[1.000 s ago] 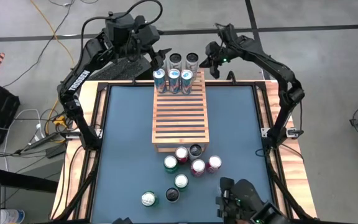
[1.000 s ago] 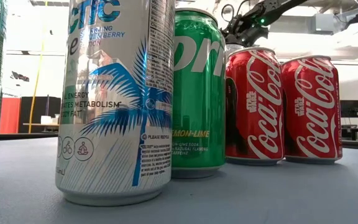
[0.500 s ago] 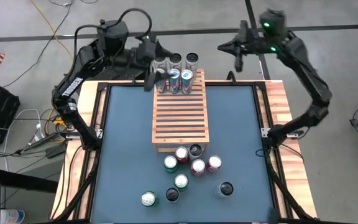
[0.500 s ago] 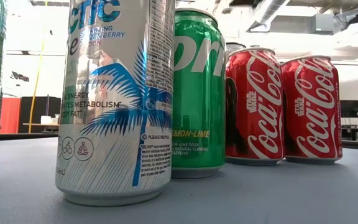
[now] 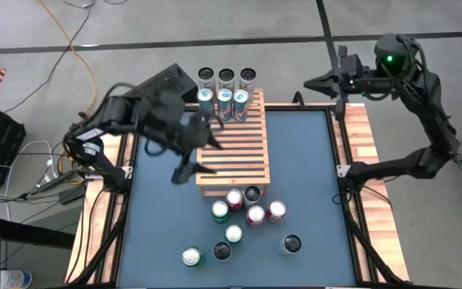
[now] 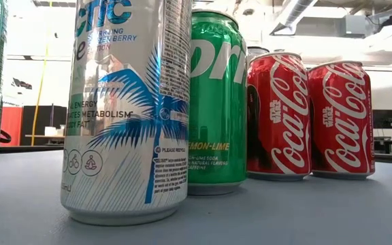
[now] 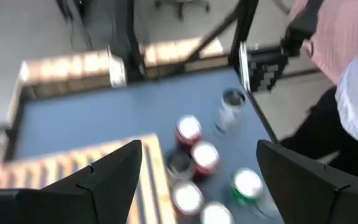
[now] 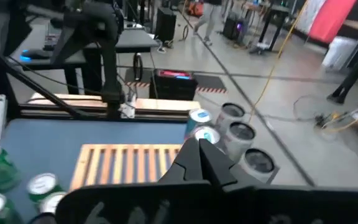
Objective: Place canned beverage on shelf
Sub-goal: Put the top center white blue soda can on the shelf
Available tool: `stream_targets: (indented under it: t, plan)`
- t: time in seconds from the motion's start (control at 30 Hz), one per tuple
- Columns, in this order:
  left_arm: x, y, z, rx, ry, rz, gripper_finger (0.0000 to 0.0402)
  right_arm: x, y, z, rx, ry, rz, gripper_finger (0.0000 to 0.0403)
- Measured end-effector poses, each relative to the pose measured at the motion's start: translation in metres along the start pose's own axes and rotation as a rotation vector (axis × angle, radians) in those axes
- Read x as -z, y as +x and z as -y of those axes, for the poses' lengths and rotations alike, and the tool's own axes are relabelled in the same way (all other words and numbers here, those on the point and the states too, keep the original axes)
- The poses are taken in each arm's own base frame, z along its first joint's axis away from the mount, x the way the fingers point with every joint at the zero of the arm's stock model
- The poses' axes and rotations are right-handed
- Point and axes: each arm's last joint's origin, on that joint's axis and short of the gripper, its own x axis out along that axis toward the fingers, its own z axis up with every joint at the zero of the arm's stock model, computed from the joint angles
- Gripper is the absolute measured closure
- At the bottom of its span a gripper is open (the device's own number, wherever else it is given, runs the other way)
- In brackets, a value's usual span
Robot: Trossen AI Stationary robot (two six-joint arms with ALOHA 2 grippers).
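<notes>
Low view hides both arms; left pincer gapes empty, right pincer closed.

The left gripper, jaws spread empty, hangs over the shelf's near-left corner. Behind the jaws six cans block the shelf's far end; its middle slats are bare. Ahead of the jaws, a can cluster crowds the bench.

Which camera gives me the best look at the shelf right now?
The high view: the whole shelf shows from above, six cans standing at its far end. The right wrist view shows most of its slats behind its own jaws, the left wrist view only a corner, blurred. The low view shows none of it.
</notes>
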Motion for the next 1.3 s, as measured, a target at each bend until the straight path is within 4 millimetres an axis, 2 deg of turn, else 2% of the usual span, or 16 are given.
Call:
stream_targets:
  t: [0.1, 0.2, 0.33, 0.53, 0.67, 0.9, 1.0, 1.1, 1.2, 1.3]
  plan:
    - [0.008, 0.013, 0.02, -0.038, -0.036, -0.083, 0.0097, 0.003, -0.006, -0.007, 0.013, 0.042, -0.042, 0.0403]
    - [0.015, 0.032, 0.036, -0.116, 0.033, -0.147, 0.0097, 0.009, -0.009, -0.014, 0.006, 0.057, -0.115, 0.0403]
    - [0.018, 0.062, 0.04, -0.161, 0.1, -0.168, 0.0097, 0.016, -0.007, -0.018, -0.028, 0.077, -0.192, 0.0403]
    - [0.011, 0.116, 0.028, -0.031, 0.116, -0.046, 0.0097, 0.02, -0.008, -0.022, -0.062, 0.077, -0.235, 0.0403]
    - [0.013, 0.145, 0.017, 0.011, 0.225, -0.018, 0.0097, 0.023, -0.008, -0.028, -0.101, 0.086, -0.28, 0.0403]
    - [0.036, 0.193, -0.001, -0.034, 0.266, -0.137, 0.0097, 0.029, -0.016, -0.037, -0.153, 0.103, -0.347, 0.0403]
    - [0.043, 0.203, 0.001, 0.012, 0.32, -0.175, 0.0097, 0.029, -0.016, -0.038, -0.167, 0.096, -0.346, 0.0403]
    - [0.05, 0.212, 0.003, 0.064, 0.292, -0.203, 0.0097, 0.029, -0.016, -0.039, -0.17, 0.084, -0.347, 0.0403]
    - [0.054, 0.214, 0.002, 0.092, 0.274, -0.229, 0.0097, 0.029, -0.016, -0.039, -0.171, 0.081, -0.348, 0.0403]
    - [0.055, 0.213, 0.002, 0.094, 0.353, -0.233, 0.0097, 0.029, -0.015, -0.038, -0.173, 0.076, -0.35, 0.0403]
